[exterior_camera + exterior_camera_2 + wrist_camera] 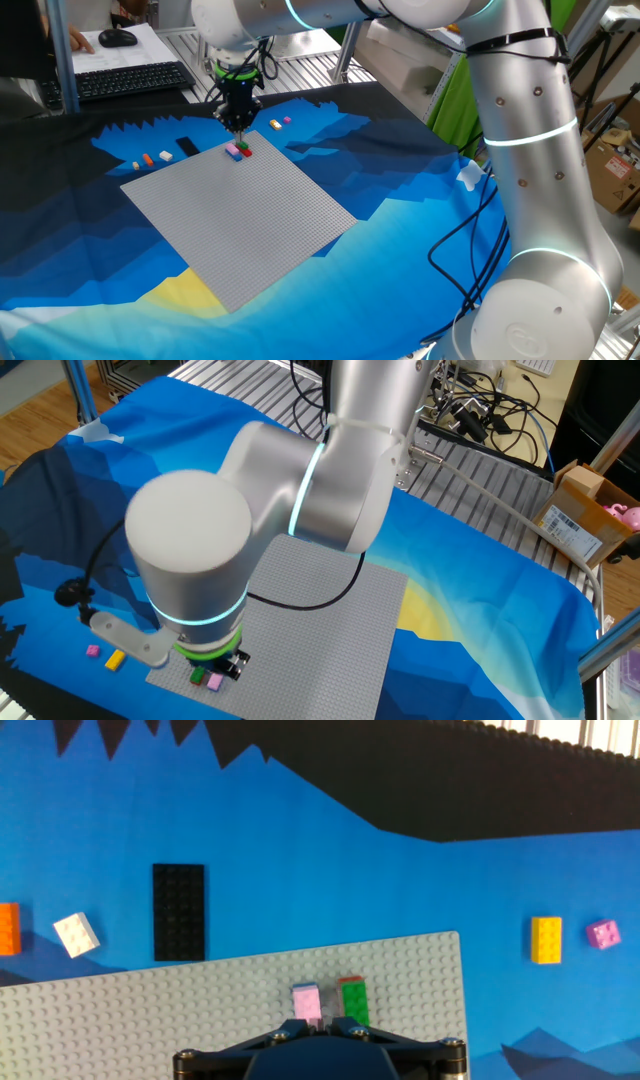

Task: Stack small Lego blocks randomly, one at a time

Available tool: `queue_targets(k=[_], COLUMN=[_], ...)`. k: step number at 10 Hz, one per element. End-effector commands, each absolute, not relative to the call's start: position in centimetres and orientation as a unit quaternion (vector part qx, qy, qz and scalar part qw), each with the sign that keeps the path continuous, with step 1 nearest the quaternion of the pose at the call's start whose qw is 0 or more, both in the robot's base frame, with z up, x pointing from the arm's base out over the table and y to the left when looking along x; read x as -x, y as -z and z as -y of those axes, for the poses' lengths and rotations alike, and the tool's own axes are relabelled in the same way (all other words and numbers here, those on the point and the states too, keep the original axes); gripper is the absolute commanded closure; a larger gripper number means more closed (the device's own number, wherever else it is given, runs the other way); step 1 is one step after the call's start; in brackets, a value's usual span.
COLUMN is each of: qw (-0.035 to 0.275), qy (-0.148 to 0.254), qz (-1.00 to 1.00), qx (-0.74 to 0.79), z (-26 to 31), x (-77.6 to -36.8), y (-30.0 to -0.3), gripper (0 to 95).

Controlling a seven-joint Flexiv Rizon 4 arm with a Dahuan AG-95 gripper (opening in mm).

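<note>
On the far corner of the grey baseplate [240,220] sit a pink small Lego block [306,1003] and a green one [354,1004] with red at its far end. From the fixed view they read as a pink, green and red cluster [238,150]. My gripper [238,124] hovers just above this cluster, shut, with nothing showing between its fingers. In the hand view the fingertips [318,1020] meet right in front of the pink block. Loose blocks lie on the blue cloth: yellow [546,939], purple [603,933], white [76,934] and orange [5,928].
A flat black studded plate [179,912] lies on the cloth beyond the baseplate. A keyboard [130,80] and mouse [117,38] are on the desk behind. Cables [470,230] hang beside the arm's base. The arm's big joint [200,550] hides much of the baseplate [330,630].
</note>
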State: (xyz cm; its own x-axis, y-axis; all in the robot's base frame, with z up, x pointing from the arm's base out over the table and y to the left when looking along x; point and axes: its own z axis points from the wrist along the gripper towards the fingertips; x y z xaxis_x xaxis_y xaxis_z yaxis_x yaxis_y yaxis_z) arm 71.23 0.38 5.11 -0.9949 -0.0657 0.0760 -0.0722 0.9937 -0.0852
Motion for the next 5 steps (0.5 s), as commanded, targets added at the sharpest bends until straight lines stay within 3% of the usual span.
queue_targets(k=[1,5], qw=[0.039,0.041], qy=[-0.043,-0.043], qz=[0.998,0.998], qx=[-0.032,-0.032], z=[-0.37,-0.37], x=[-71.43,-71.43], y=[-5.16,-5.15], gripper=[95.0,95.0])
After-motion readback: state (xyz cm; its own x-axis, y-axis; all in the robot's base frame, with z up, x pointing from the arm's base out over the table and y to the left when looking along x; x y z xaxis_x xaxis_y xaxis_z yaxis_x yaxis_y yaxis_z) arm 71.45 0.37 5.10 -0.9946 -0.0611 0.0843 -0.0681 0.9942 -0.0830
